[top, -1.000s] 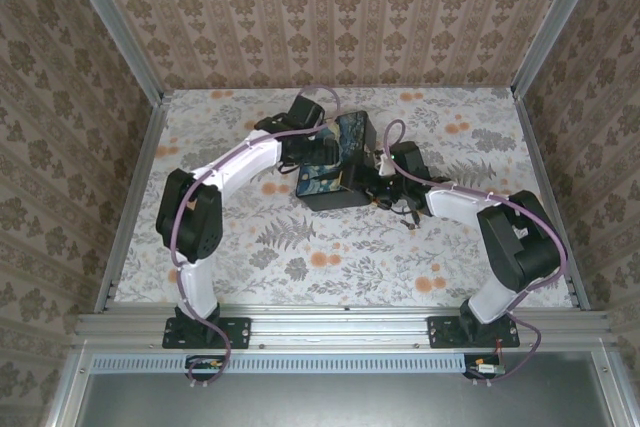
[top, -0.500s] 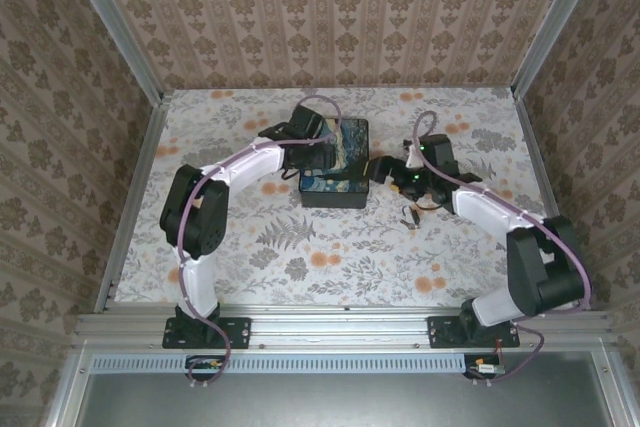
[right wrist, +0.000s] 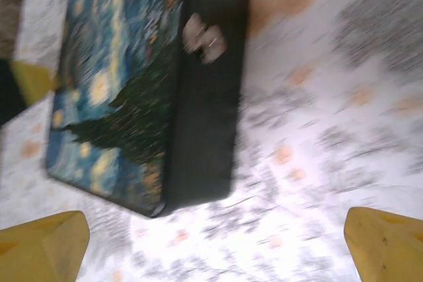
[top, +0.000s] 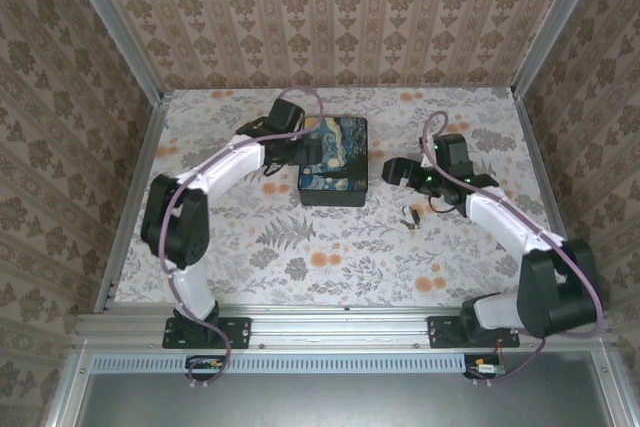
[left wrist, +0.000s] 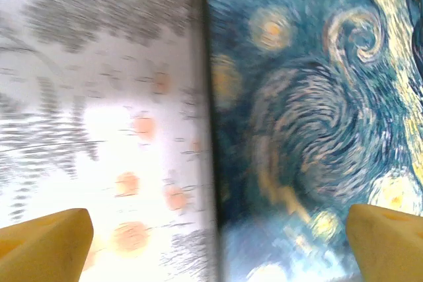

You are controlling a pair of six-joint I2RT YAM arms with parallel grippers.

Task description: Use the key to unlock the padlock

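Nearest to me, a little right of the middle of the table (top: 250,267), a small dark and pale thing lies alone on the flowered surface. I take it for the padlock (top: 408,215). It is too small for me to tell whether the key is with it. The forearm of the right arm passes close by it, on the side toward the right edge of the table.

Further in, toward the far edge, stands the black box (top: 335,162) with a blue and yellow swirling picture on its lid. On the box wall that faces the right edge of the table sits a small silvery latch (right wrist: 203,39), seen blurred from the right wrist.

The right fingers (right wrist: 43,246) are spread wide with nothing between them. They hang beside that same wall, apart from it. The left fingers (left wrist: 46,246) are spread wide too and grip nothing. They hover over the opposite edge of the lid, one tip above the table and the other above the picture.
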